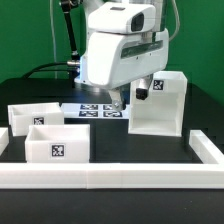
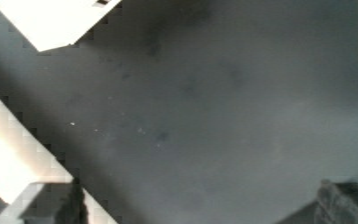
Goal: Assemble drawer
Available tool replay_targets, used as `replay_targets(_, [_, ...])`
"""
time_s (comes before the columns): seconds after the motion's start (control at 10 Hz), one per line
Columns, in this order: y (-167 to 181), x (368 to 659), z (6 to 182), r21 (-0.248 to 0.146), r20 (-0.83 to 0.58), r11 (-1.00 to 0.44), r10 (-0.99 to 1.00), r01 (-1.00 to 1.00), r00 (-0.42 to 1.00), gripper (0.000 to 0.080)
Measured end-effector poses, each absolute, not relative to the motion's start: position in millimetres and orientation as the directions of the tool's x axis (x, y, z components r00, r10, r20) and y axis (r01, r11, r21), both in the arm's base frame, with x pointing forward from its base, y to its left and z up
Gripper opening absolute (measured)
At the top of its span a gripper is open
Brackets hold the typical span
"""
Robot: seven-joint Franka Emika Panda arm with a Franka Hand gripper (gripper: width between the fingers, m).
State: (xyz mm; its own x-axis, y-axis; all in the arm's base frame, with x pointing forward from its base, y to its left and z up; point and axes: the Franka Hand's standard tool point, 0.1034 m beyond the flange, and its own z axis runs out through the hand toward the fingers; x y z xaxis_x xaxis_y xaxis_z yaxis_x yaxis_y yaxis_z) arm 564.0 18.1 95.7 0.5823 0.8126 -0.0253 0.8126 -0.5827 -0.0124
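Jaws spread wide. In the wrist view the gripper (image 2: 186, 205) shows two dark fingertips (image 2: 30, 205) at opposite corners of the frame, with only the matte black table (image 2: 202, 120) between them. They hold nothing. A pale band (image 2: 12, 130) runs along one side of the jaws, and a white corner with a small dark fleck (image 2: 60, 22) lies well beyond the tips. I cannot tell which parts these are. The table surface is lightly scuffed and speckled.

Exterior view: the gripper (image 1: 120, 100) hangs under the arm's bulky white wrist housing (image 1: 120, 45), with both fingers showing below it.
- The white plastic cube-like drawer casing (image 1: 160, 118) stands upright just beside the jaws, on the exterior view's right. It carries a black-and-white square tag (image 1: 157, 86) near its upper edge, and its inside shows only white walls.
- Two smaller white open-top trays sit on the exterior view's left, apart from the jaws. The nearer tray (image 1: 57, 148) has a tag on its front wall, and the farther tray (image 1: 30, 115) stands just behind it. Whether they touch is unclear. Only bare white walls show inside both.
- The thin flat white marker board (image 1: 95, 111) lies on the table below and behind the jaws, between the trays and the casing.
- A long white rail (image 1: 110, 178) borders the near table edge and turns along the right side. Open black surface lies between the rail, trays and casing.
- The backdrop is a green wall (image 1: 30, 40), with black cables behind the arm.
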Motion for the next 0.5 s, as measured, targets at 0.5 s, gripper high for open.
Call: replay_targets(0.5, [19.2,557.4,101.6,0.011,-0.007,-0.674,0.739,0.739,0.674,0.0650])
